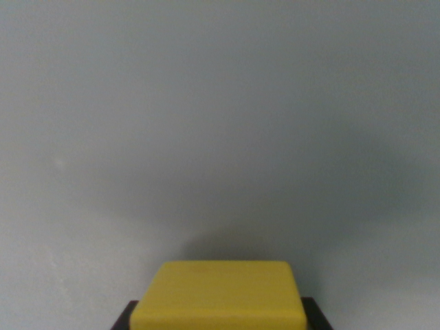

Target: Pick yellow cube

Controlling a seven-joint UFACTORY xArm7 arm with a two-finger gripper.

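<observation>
Cube: one yellow cube (218,294) shows in my wrist view, at the bottom edge, roughly centred. I count just the one.
Cube look: plain bright yellow, matte, with softly rounded corners and edges. I see its upper face as a wide trapezoid, slightly narrower at the far edge. No markings that I can make out; the picture is soft.
Cube position: it lies between two dark pieces at the very bottom, one at each lower corner of the yellow block.
Gripper: the dark pieces are all I get of the gripper (218,323). One dark finger tip (124,320) pokes out on the wrist view's left, another on the wrist view's right. I count two.
Gripper state: both dark tips sit right against the sides of the cube with no gap that I can see, so I read it as closed on the cube.
Surface: one pale grey, featureless surface (220,124) fills the rest of my view. A soft dark shadow spreads on it above and around the cube.
Contact with surface: whether the cube rests on the grey surface or hangs above it, I cannot tell.
</observation>
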